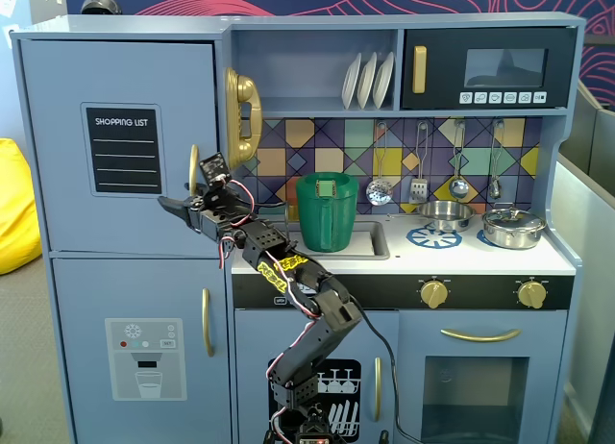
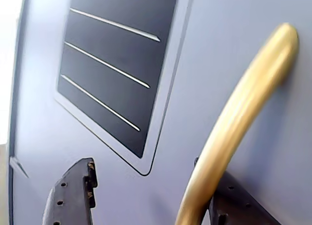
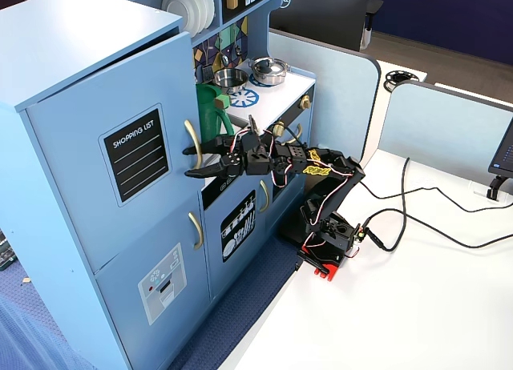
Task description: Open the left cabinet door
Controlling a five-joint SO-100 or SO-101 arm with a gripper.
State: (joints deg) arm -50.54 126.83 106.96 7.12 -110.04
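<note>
Gripper (image 3: 192, 162) sits at the gold handle (image 2: 234, 122) of the left cabinet door (image 1: 115, 127), upper left of the toy kitchen. Jaws are apart, straddling the handle without clamping it. Risk: the smooth curved handle slips from the fingers on closing or pulling; door stays shut.

Hand (image 1: 178, 206) at door handle (image 1: 193, 169)

Office — desk partitions (image 3: 437, 122), toy kitchen (image 1: 404, 261)

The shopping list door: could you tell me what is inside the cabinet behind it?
Nothing inside shows: the shopping list door covers it. The gripper is open around its gold handle.
</note>
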